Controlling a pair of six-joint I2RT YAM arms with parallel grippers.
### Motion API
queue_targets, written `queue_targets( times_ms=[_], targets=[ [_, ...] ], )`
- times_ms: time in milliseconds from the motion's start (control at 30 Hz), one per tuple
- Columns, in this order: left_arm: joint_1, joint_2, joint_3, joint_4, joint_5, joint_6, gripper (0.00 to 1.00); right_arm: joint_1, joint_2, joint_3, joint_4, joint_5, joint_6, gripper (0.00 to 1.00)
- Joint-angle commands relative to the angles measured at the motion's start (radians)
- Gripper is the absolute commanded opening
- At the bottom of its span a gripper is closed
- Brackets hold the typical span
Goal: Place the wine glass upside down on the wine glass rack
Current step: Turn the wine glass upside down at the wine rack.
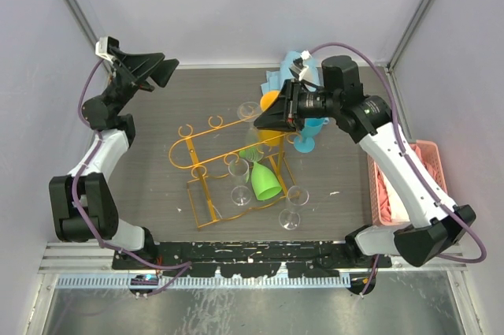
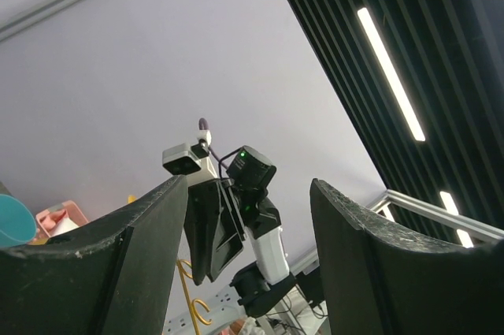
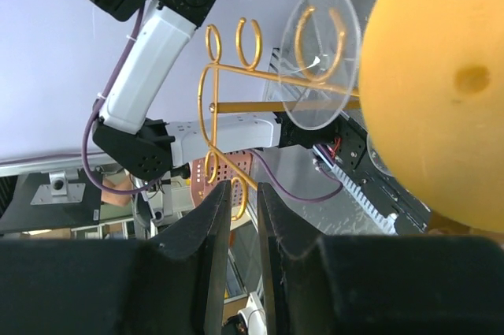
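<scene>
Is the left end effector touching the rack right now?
Apart. The top view shows the left end effector raised at the table's far-left corner, well clear of the wine glass rack.

2 arms [image 1: 102, 154] — white links, black joints, black grippers — each trailed by a purple cable [image 1: 429, 185].

The bent wire wine glass rack [image 1: 206, 163] is orange-gold. A plastic cup [image 1: 264, 181] in the middle is bright green. A clear see-through wine glass [image 1: 291, 209] stands near it. On the far right is a light blue glass [image 1: 309, 132]. The basket [image 1: 429, 163] at the right is pink. The table [image 1: 157, 185] is dark grey-brown.
</scene>
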Motion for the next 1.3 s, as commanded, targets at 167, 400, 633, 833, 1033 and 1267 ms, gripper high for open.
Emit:
queue_targets(
  times_ms=[167, 400, 633, 833, 1033, 1267],
  targets=[
    [-0.002, -0.016, 0.036, 0.05, 0.019, 0.013, 0.65, 0.005, -0.044, 0.161, 0.109, -0.007, 0.007, 0.29],
    [-0.002, 0.01, 0.066, -0.018, 0.079, 0.077, 0.64, 0.005, -0.062, 0.372, -0.045, 0.18, -0.187, 0.38],
    [-0.002, -0.024, 0.068, -0.394, 0.139, 0.338, 0.63, 0.003, -0.175, 0.362, -0.24, 0.566, -0.321, 0.41],
    [-0.007, -0.095, 0.169, -1.073, 0.106, 0.812, 0.63, 0.003, -0.29, 0.215, -0.297, 0.783, -0.336, 0.42],
    [-0.023, -0.106, 0.312, -1.59, -0.004, 1.224, 0.63, 0.003, -0.357, 0.074, -0.293, 0.825, -0.333, 0.43],
    [-0.048, -0.013, 0.341, -1.76, -0.055, 1.457, 0.63, 0.005, -0.394, -0.01, -0.283, 0.919, -0.304, 0.43]
  ],
)
